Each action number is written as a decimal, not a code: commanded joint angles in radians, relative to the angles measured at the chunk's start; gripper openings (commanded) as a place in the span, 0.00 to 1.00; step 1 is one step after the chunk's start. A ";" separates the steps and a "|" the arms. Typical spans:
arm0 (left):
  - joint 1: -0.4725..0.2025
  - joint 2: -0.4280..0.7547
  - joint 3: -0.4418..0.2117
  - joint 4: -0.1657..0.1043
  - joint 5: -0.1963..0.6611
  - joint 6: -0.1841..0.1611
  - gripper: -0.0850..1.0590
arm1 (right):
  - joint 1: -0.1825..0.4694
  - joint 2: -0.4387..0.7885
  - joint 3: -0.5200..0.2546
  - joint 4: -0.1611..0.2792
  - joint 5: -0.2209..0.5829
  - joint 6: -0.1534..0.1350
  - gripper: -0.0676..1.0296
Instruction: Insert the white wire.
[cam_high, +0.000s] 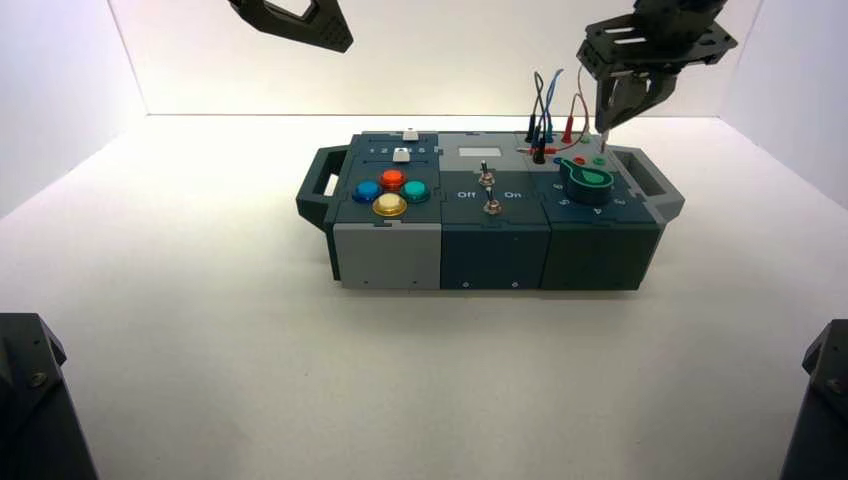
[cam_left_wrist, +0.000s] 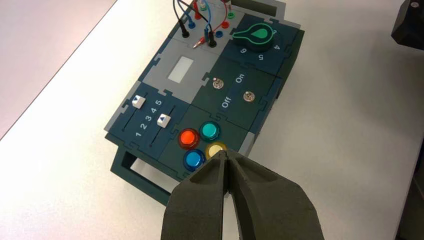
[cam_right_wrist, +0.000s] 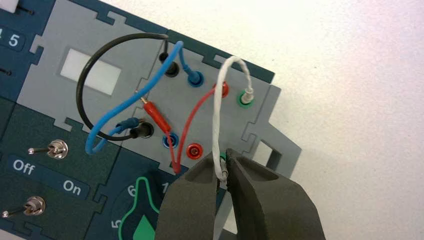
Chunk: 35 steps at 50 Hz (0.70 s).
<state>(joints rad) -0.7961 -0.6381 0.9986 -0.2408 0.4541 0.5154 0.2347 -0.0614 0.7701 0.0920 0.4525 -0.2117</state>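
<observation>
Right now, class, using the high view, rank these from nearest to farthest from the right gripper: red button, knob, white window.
Right gripper: box's far right.
1. Knob, right side.
2. White window, middle.
3. Red button, left side.
Left gripper idle, left side.

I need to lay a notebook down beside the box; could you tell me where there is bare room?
Bare table lies before the box and to its left. It is crowded at the back right, among wires and the right gripper.
</observation>
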 joint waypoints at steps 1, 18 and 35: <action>0.006 -0.006 -0.014 0.000 -0.009 0.003 0.05 | 0.012 -0.006 -0.008 0.003 -0.020 0.003 0.04; 0.008 -0.006 -0.012 0.000 -0.009 0.003 0.05 | 0.011 -0.008 -0.014 -0.017 0.002 0.003 0.04; 0.008 -0.006 -0.014 0.000 -0.009 0.003 0.05 | 0.011 -0.005 -0.011 -0.028 -0.015 0.000 0.04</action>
<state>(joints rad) -0.7931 -0.6381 0.9971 -0.2408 0.4525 0.5170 0.2408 -0.0552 0.7731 0.0660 0.4495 -0.2102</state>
